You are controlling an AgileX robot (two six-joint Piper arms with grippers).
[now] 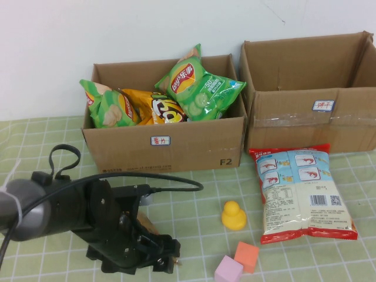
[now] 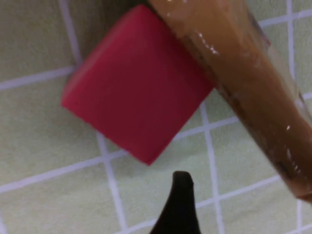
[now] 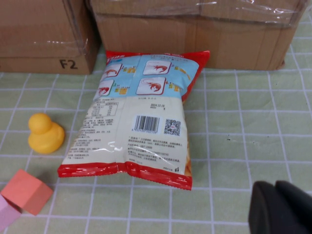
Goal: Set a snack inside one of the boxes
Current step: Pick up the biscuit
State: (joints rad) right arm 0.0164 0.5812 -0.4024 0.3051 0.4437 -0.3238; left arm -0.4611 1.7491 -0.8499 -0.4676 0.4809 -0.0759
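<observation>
A red-edged shrimp-chip bag (image 1: 302, 194) lies flat, back side up, on the green checked cloth in front of the right cardboard box (image 1: 305, 126), which looks empty; the bag also shows in the right wrist view (image 3: 141, 117). The left box (image 1: 194, 147) holds green and orange chip bags (image 1: 197, 85). My left gripper (image 1: 166, 258) is low over the cloth at the front left, open, with one fingertip (image 2: 181, 187) showing beside a brown clear-wrapped snack (image 2: 253, 92) and a red cube (image 2: 136, 92). My right gripper (image 3: 278, 209) is shut and empty, high above the table; it is out of the high view.
A yellow rubber duck (image 1: 233, 215) sits mid-table; it also shows in the right wrist view (image 3: 45, 135). An orange cube (image 1: 247, 255) and a lilac cube (image 1: 228, 270) lie at the front. A black cable (image 1: 170, 185) loops from the left arm.
</observation>
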